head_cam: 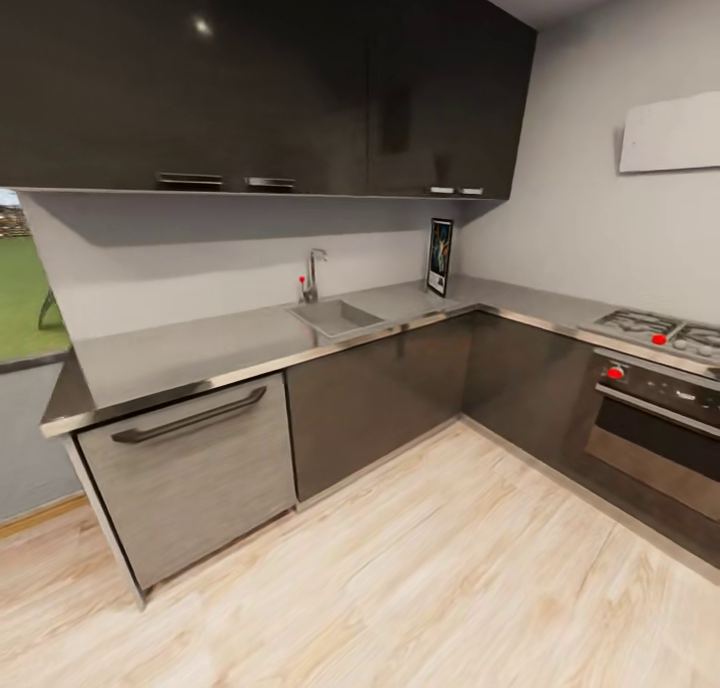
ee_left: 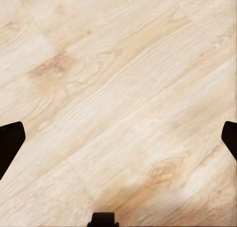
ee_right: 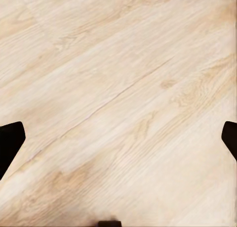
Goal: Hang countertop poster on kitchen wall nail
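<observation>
Where the worktop turns its corner, the poster is seen propped upright; both tools are spread over wooden floor.

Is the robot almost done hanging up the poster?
Not yet. Nothing looks done: the poster stands in the countertop corner, leaning on the wall. The left gripper and right gripper are open, empty, over the wood floor. Left to do: reach it, pick it up, hang it.

The upper cabinets are looking glossy black, and the kitchen countertop is showing matte grey. The floor is appearing as pale grained wood.
</observation>
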{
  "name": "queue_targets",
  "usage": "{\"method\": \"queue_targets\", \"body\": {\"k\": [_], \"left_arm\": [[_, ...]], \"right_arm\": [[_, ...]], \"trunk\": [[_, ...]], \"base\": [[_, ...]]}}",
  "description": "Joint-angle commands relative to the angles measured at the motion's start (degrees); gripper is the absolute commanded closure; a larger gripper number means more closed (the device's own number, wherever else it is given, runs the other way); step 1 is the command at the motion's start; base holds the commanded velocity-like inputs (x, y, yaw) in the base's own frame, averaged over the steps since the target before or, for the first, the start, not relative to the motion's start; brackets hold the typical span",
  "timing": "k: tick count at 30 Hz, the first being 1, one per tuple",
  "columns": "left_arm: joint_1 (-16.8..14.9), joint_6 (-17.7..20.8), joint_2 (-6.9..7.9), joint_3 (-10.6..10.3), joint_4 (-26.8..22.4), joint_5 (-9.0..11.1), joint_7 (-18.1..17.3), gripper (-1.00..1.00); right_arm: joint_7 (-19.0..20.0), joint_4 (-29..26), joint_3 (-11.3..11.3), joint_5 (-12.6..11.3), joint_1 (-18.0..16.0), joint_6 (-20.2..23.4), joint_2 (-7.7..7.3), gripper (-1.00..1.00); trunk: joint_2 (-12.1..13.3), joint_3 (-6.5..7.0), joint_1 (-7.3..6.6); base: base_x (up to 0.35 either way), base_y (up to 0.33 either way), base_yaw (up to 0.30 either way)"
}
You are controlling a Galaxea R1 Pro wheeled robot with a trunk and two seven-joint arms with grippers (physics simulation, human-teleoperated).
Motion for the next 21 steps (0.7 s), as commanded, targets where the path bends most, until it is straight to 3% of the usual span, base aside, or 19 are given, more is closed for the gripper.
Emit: {"method": "queue_targets", "body": {"k": [1,21], "left_arm": [[0.0,-0.1,-0.02,0.1,-0.1,-0.1,0.0,-1.0],[0.0,-0.1,-0.02,0.1,-0.1,0.0,0.0,-1.0]], "right_arm": [[0.0,0.1,0.0,0.0,0.0,-0.2,0.0,-1.0],[0.0,0.1,0.0,0.0,0.0,-0.2,0.0,-1.0]], "trunk": [[0.0,-0.05,0.03],[0.0,-0.05,0.03]], "base": [[0.245,-0.256,0.0],[0.256,-0.238,0.0]]}}
